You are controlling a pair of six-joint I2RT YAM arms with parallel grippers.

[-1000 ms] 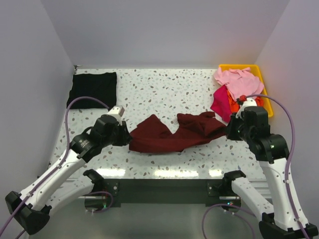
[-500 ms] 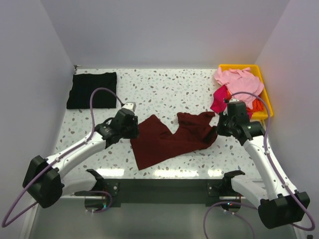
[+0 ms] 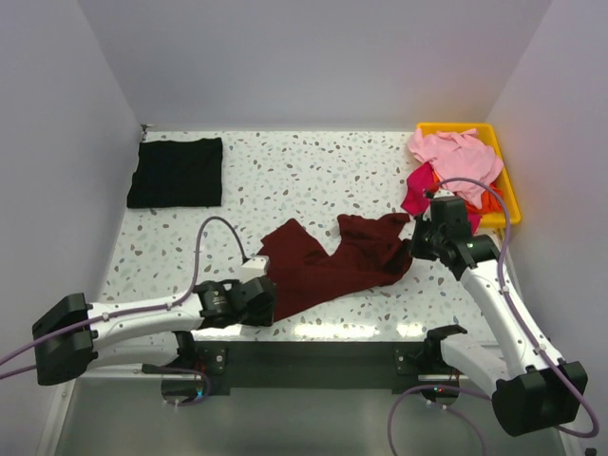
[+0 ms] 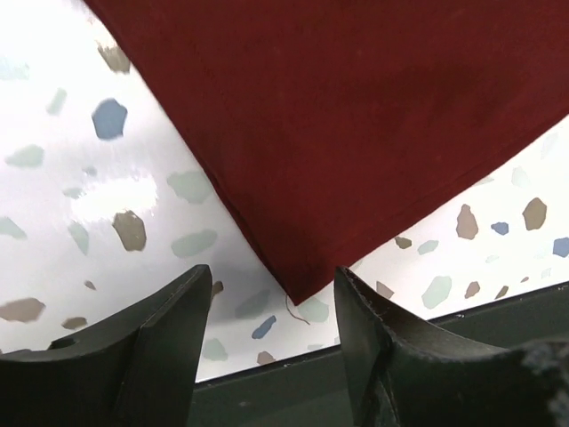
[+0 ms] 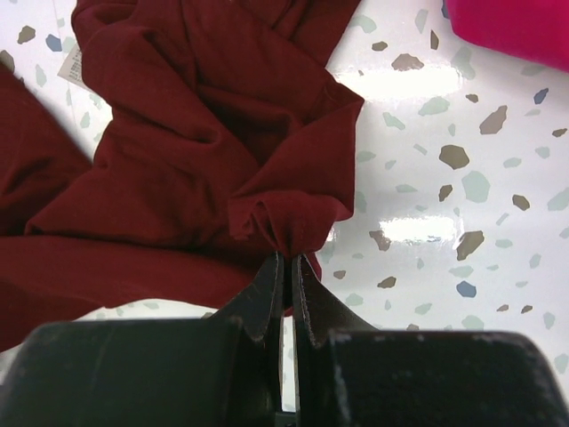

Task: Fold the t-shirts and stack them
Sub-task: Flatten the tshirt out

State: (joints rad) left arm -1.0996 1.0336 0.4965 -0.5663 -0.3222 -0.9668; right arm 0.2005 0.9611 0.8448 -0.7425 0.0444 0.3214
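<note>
The dark maroon t-shirt (image 3: 328, 261) lies crumpled across the middle of the table. Its near-left corner (image 4: 302, 285) lies flat close to the table's front edge. My left gripper (image 3: 264, 302) hovers low over that corner. In the left wrist view the left gripper (image 4: 272, 289) is open, its fingers (image 4: 169, 338) either side of the corner and apart from the cloth. My right gripper (image 3: 415, 249) is shut on a bunched fold of the maroon shirt's right edge (image 5: 286, 227). A folded black t-shirt (image 3: 177, 172) lies at the back left.
A yellow bin (image 3: 503, 185) stands at the back right with pink (image 3: 454, 152), magenta (image 3: 418, 193) and orange (image 3: 486, 201) shirts spilling over its rim. The magenta cloth (image 5: 516, 22) lies just beyond the right gripper. The table's front edge (image 4: 267, 382) runs right under the left fingers.
The left gripper opened wider and came down to the maroon shirt's left corner near the front edge. The right arm shifted slightly left at first, then held still with its grip.
</note>
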